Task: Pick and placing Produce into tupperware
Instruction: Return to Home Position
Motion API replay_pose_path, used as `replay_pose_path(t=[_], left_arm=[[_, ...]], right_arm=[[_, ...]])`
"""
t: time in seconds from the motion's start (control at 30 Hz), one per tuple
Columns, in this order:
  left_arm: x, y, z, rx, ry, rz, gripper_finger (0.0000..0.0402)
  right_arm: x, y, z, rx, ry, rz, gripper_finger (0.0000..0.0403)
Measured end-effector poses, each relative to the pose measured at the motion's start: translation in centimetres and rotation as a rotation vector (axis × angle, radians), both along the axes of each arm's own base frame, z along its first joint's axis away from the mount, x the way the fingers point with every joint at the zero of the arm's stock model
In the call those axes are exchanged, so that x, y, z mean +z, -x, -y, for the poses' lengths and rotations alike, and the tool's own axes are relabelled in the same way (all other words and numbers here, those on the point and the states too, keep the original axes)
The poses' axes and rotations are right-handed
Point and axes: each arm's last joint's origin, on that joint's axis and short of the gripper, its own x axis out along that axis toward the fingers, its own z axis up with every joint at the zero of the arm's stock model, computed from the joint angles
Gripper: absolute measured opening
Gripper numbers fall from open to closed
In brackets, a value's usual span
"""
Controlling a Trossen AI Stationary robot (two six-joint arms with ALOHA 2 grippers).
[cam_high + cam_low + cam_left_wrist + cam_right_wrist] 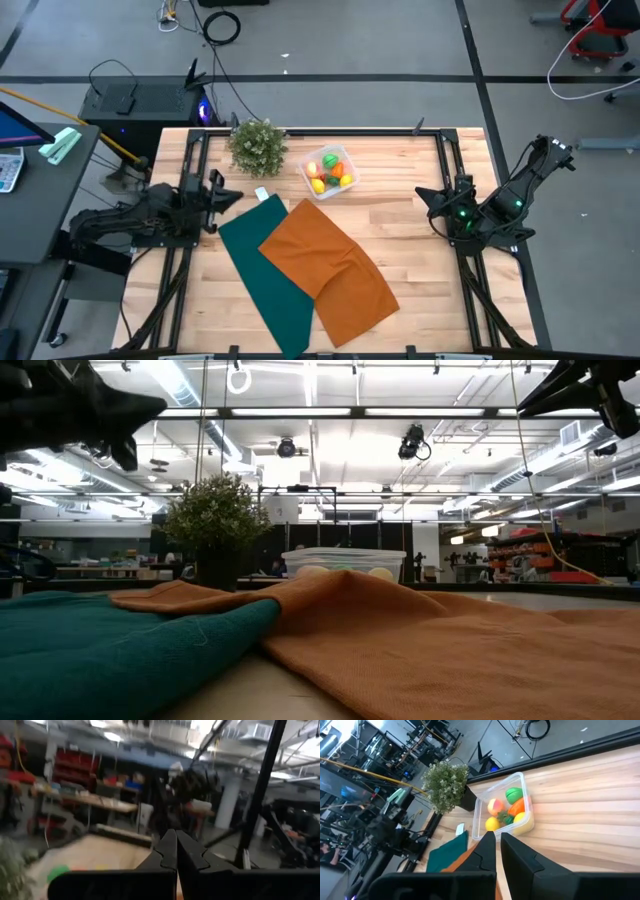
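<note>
The tupperware (328, 172) is a clear shallow box standing on the far middle of the wooden table. It holds the produce: a green piece (514, 794), a peach one (495, 806), an orange one (519, 806) and yellow ones (492, 824). My left gripper (232, 197) hangs shut at the table's left side, above the wood and clear of everything, its fingers (176, 845) together. My right gripper (422, 196) is shut at the table's right side, raised and pointing toward the box from a distance (495, 842).
A bushy potted plant (258, 145) stands just left of the box. An orange cloth (330, 268) lies crumpled over a green cloth (262, 268) in the middle and near part of the table. A small white piece (262, 194) lies by the green cloth's far corner.
</note>
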Motion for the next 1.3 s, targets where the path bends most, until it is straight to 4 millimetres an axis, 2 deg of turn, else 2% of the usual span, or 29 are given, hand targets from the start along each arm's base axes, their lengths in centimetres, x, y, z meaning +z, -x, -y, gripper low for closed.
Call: replay_pose_path(t=[0.27,0.53,0.87,1.07,1.17,1.3], left_arm=[[-0.3,-0.1,0.6,-0.033,-0.014,-0.029,0.0003],[-2.3,-0.5,0.8,-0.098,0.035,-0.241,0.0002],[-2.6,-0.5,0.8,-0.093,0.042,-0.267,0.0004],[-2.6,-0.5,0.8,-0.099,0.099,-0.262,0.0030],[-2.4,-0.5,0.8,-0.105,0.109,-0.245,0.0041],[-2.1,-0.5,0.8,-0.110,0.105,-0.212,0.0045]], right_arm=[[0.0,0.0,0.0,-0.004,-0.005,0.003,0.0000],[-0.1,0.1,0.1,-0.009,0.010,-0.002,0.0000],[-0.1,0.1,0.1,-0.011,0.009,0.000,0.0000],[-0.1,0.0,-0.1,-0.020,0.083,0.020,0.0000],[-1.2,0.1,-0.5,-0.038,0.136,0.088,0.0000],[-3.9,0.2,-1.2,-0.043,0.142,0.192,0.0000]])
